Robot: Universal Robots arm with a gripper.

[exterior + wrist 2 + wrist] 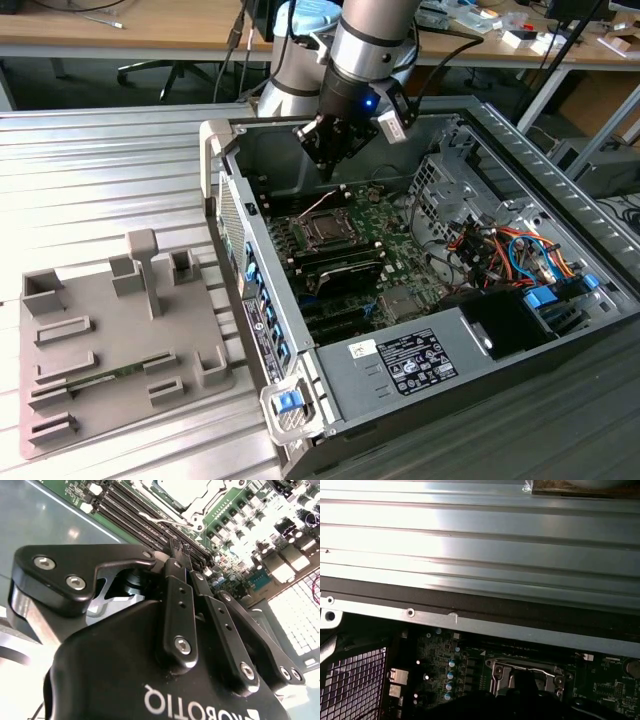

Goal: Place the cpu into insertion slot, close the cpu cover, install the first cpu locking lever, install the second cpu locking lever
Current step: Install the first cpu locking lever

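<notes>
Inside the open computer case, the cpu socket (322,232) sits on the green motherboard (385,225). In the second wrist view the cpu (184,489) shows its grey metal top in the socket, and the silver cpu cover (212,504) lies flat around it. A thin wire locking lever (156,518) runs along one side of the socket; I cannot tell if it is latched. The first wrist view shows the socket (502,672) with a lever wire (532,668) across it. My gripper (328,166) hangs above the socket, apart from it. Its black fingers (176,587) are pressed together, shut on nothing.
Dark memory slots (132,507) run beside the socket. A drive cage (440,175) and coloured cables (510,245) fill the case on the exterior view's right. The power supply (415,360) lies at the near end. A grey fixture plate (110,340) rests on the ribbed table.
</notes>
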